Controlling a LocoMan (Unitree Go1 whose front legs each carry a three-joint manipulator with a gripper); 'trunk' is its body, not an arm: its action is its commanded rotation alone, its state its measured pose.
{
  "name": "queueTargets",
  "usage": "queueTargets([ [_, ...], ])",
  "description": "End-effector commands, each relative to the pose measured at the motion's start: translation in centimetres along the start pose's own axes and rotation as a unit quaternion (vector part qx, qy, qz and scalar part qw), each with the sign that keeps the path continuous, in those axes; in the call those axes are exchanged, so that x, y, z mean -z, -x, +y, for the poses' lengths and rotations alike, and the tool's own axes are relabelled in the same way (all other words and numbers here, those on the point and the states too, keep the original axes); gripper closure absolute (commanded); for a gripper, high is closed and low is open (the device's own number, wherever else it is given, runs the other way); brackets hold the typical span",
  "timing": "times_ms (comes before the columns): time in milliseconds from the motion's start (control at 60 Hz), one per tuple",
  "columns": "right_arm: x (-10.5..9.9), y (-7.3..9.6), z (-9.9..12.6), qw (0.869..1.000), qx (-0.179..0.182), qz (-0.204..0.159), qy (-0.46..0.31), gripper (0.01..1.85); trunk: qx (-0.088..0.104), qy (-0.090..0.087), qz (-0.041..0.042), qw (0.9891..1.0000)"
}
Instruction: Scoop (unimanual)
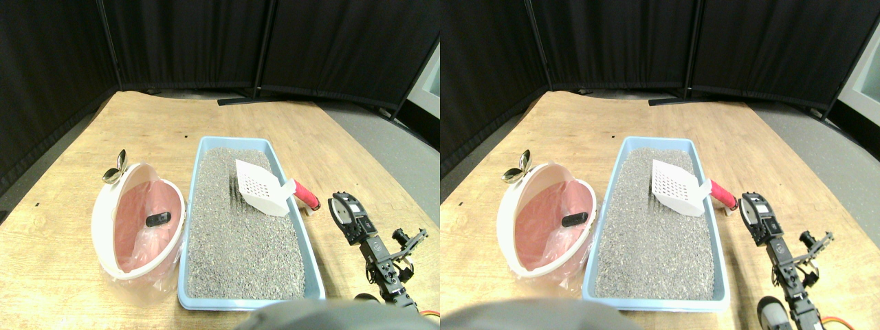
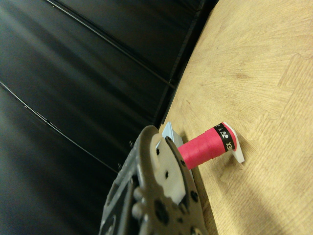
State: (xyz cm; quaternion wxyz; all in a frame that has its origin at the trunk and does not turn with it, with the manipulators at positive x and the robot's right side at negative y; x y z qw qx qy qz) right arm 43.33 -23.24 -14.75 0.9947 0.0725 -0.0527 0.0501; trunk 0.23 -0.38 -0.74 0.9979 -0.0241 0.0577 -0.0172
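A wide stereo camera looked forward and down over the litter tray (image 1: pixel 196 292). The turned wrist camera sat close behind the red scoop handle (image 2: pixel 203 148), seen at two o'clock in the stereo view.

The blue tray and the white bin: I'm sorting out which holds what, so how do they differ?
The blue tray is long, rectangular and lies flat; the white bin is rounded and tipped on its side. The tray is filled with grey litter, with a white scoop resting in it; the bin has a pink liner and holds one small dark object. Both sit side by side on the wooden tabletop.
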Motion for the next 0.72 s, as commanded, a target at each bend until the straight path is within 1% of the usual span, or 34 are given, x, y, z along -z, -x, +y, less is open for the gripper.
queueTargets([
  [17,-0.71,0.06,0.37,1.000,-0.009,-0.025,0.006,1.80,0.005,0.007,-0.0106,0.9999],
  [217,-0.71,0.14,0.46,1.000,-0.004,-0.022,0.008,1.80,0.007,0.007,-0.0101,0.9999],
  [267,-0.73,0.13,0.51,1.000,-0.006,-0.023,0.009,1.80,0.002,0.005,-0.0098,0.9999],
  [333,-0.70,0.12,0.48,1.000,-0.002,-0.027,0.006,1.80,0.001,0.006,-0.0099,0.9999],
  [417,-0.68,0.12,0.45,1.000,-0.006,-0.025,0.004,1.80,0.001,0.006,-0.0099,0.9999],
  [467,-0.68,0.14,0.46,1.000,0.003,-0.019,0.006,1.80,0.001,0.006,-0.0099,0.9999],
  [500,-0.65,0.13,0.44,1.000,-0.003,-0.019,0.004,1.80,0.001,0.006,-0.0099,0.9999],
  [517,-0.66,0.14,0.46,1.000,0.003,-0.017,0.004,1.80,0.001,0.006,-0.0099,0.9999],
  [583,-0.65,0.09,0.41,1.000,-0.006,-0.020,0.003,1.80,-0.001,0.008,-0.0102,0.9999],
  [650,-0.66,0.08,0.39,1.000,-0.006,-0.021,0.006,1.80,0.000,0.006,-0.0112,0.9999],
  [700,-0.67,0.10,0.37,1.000,-0.008,-0.025,0.006,1.80,-0.001,0.007,-0.0095,0.9999],
  [717,-0.67,0.10,0.34,1.000,-0.002,-0.022,0.005,1.80,-0.001,0.007,-0.0095,0.9999],
])
